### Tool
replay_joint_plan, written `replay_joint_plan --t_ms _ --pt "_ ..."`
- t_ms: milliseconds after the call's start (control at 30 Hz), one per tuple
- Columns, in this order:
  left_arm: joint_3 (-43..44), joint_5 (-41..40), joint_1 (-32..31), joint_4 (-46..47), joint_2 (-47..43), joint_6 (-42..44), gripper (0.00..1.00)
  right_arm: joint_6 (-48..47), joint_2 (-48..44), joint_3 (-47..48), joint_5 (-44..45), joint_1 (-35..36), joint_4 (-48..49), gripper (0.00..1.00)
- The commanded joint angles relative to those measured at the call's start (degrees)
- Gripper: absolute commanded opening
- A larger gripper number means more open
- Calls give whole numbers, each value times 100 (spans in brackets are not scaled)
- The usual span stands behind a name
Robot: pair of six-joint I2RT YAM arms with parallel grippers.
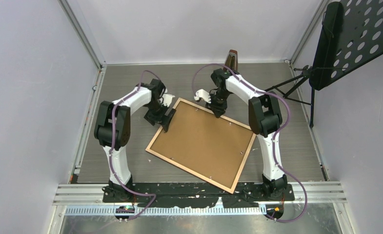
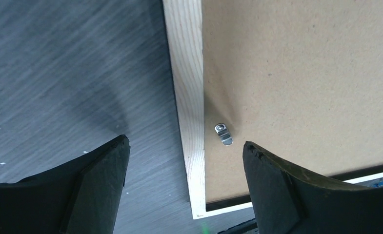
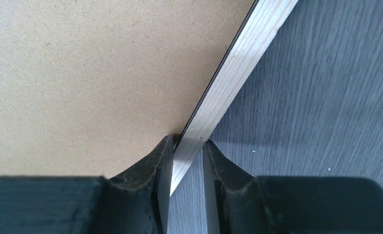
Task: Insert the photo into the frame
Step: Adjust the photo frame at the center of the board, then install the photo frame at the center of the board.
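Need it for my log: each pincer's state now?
Left pincer: open, holding nothing.
Right pincer: closed on the frame edge.

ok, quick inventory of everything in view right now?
frame: 1, light wood rear face up, lying skewed at mid-table.
backing board: 1, brown, seated in the frame.
turn clips: silver, along the board's edges; count unclear.
photo: none in view.
table: 1, dark grey wood grain.
music stand: 1, black, perforated, far right.
small dark object: 1, brown-black, at the back wall; unclear what.
left gripper: 1, black fingers, open over the frame's left rail, a clip between them.
right gripper: 1, black fingers, shut on the frame's far rail.
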Motion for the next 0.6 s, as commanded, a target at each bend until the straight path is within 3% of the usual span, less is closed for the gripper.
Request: replay_joint_plan --t_ms 0,567 --pt "-219 -107 -93 145 -396 68 84 -58 -222 3 -134 54 132 6" --pt "-216 -238 -184 408 -209 -68 76 66 -212 -110 -103 71 190 6"
